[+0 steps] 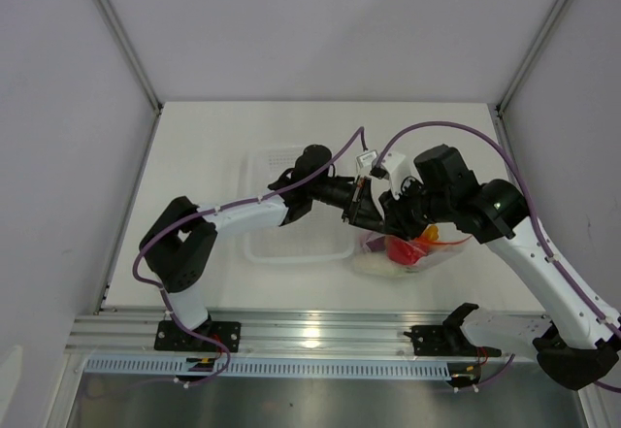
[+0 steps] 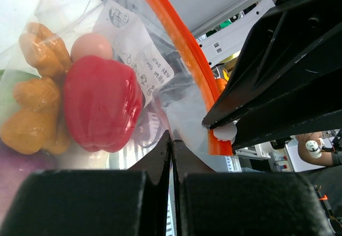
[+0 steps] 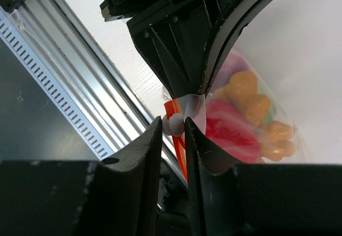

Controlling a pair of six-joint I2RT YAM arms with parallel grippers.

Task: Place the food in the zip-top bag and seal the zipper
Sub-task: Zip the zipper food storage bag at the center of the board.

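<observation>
Overhead, both claws are meeting at the bag (image 1: 419,251), which is sagging just below their tips with the food (image 1: 406,249) inside. The left claw (image 1: 372,222) and right claw (image 1: 398,224) are crowding each other, nearly touching, so any sideways pull is risking a knock between them. The tray (image 1: 291,257) is lying just to the left of the left claw. Open table (image 1: 213,137) is stretching away past both claws, while the rail (image 1: 320,331) at the table's near edge is running close beneath the bag.

From the left wrist, the left claw is clenching the bag's clear film just under the zipper (image 2: 179,43), with the pepper (image 2: 101,110) hanging right ahead of its tips. That film is looking thin and slick, and I judge it could be slipping free if the right claw tugs hard.

From the right wrist, the right claw is clenching a small white nub (image 3: 174,123) at the zipper's end, probably its slider. This grip is looking narrow. The nub could be popping out, or the zipper could be buckling instead of closing, leaving the mouth partly open.
</observation>
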